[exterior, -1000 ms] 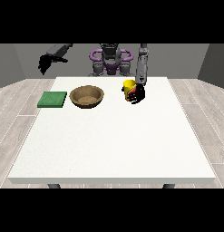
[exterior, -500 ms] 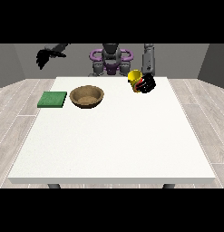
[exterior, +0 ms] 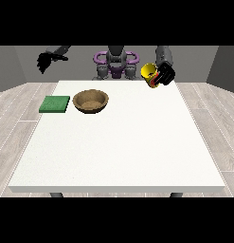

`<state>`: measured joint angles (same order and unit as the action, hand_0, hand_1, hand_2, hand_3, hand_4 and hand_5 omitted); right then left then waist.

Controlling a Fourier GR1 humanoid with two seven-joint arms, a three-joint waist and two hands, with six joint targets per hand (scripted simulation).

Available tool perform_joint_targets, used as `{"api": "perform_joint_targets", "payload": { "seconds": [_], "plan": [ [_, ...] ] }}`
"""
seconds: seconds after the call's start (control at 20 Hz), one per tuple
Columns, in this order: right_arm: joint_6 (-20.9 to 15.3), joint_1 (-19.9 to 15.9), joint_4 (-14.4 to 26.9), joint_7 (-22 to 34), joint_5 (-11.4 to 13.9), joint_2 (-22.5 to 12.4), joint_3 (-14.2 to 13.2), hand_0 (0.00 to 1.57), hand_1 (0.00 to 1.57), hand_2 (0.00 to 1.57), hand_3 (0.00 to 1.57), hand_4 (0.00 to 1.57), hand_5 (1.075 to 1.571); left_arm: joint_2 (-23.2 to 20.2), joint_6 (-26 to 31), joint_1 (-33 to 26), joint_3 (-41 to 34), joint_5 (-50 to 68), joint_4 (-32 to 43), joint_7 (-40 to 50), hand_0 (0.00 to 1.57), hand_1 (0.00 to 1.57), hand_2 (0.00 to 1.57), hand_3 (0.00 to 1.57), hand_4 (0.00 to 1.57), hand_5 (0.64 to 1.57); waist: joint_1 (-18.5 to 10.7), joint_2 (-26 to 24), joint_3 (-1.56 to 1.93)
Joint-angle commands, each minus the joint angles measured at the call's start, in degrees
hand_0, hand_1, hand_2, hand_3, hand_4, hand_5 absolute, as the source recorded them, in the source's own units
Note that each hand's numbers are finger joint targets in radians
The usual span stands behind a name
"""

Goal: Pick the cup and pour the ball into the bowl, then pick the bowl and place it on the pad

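Grey walls close off the back of the room, plain and unmarked, and pale wooden floorboards run out on both sides of the big white table. That table fills most of the view, a flat matte top that widens toward the camera, with two dark legs just showing under its near edge. Most of its surface is bare; the things on it sit toward the far left part.

At the far side stands the robot, small, with a dark grey body and purple rings at the shoulders. On the table in front of it, left of centre, rests a brown bowl, upright, its inside showing only its brown bottom. Just beside the bowl, further left and not touching it, lies a flat green pad near the table's left edge.

The hand at the view's right is raised above the far right corner of the table and its black fingers are wrapped round a yellow cup, which hangs clear of the surface, tilted with its mouth turned toward the camera and leftward. Whether the ball is inside cannot be told. The cup is well apart from the bowl.

The hand at the view's left hangs in the air beyond the table's left corner, holding nothing, its fingers drooping downward in a relaxed spread
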<state>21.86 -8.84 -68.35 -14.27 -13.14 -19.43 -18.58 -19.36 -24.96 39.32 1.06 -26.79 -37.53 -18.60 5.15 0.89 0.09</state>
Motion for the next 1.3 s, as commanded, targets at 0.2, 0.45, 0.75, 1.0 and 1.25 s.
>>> {"api": "perform_joint_targets", "payload": {
  "seconds": [0.2, 0.45, 0.75, 1.0, 1.25],
  "plan": [
    [1.80, -1.17, 4.78, -0.62, -0.69, -2.45, -1.88, 0.00, 0.00, 0.00, 0.00, 0.00, 1.569, 2.19, -2.19, 4.72, 7.53, -12.45, -1.05, 15.15, 1.49, 1.49, 1.57, 1.57, 1.53, 1.287, -0.39, -2.27, -0.03],
    [3.18, -0.01, 5.84, -2.04, 0.59, -1.09, 0.14, 0.00, 0.00, 0.00, 0.00, 0.00, 1.570, 5.99, -4.00, 9.87, 14.74, -24.31, 1.11, 27.50, 1.52, 1.52, 1.57, 1.57, 1.57, 1.211, 1.48, -4.68, 0.02],
    [3.60, 0.84, 9.81, -5.25, 1.30, -1.41, -0.82, 0.00, 0.00, 0.00, 0.00, 0.00, 1.571, 9.63, -1.13, 14.82, 25.66, -39.36, 2.83, 36.17, 1.54, 1.54, 1.57, 1.57, 1.48, 1.334, 0.87, -5.10, 0.12],
    [5.52, -2.12, 10.02, -4.21, 0.50, -3.40, -0.91, 0.00, 0.00, 0.00, 0.00, 0.00, 1.571, 13.23, 6.96, 19.19, 33.02, -48.05, 5.48, 38.62, 1.48, 1.48, 1.57, 1.57, 1.57, 1.098, 3.31, -3.84, 0.06],
    [5.35, -4.22, 9.73, -2.02, -0.63, -2.20, -0.42, 0.00, 0.00, 0.00, 0.00, 0.00, 1.570, 14.63, 13.70, 21.34, 41.72, -58.54, 9.61, 41.19, 1.53, 1.53, 1.57, 1.57, 1.56, 1.164, 5.01, -4.52, 0.01]
  ]
}}
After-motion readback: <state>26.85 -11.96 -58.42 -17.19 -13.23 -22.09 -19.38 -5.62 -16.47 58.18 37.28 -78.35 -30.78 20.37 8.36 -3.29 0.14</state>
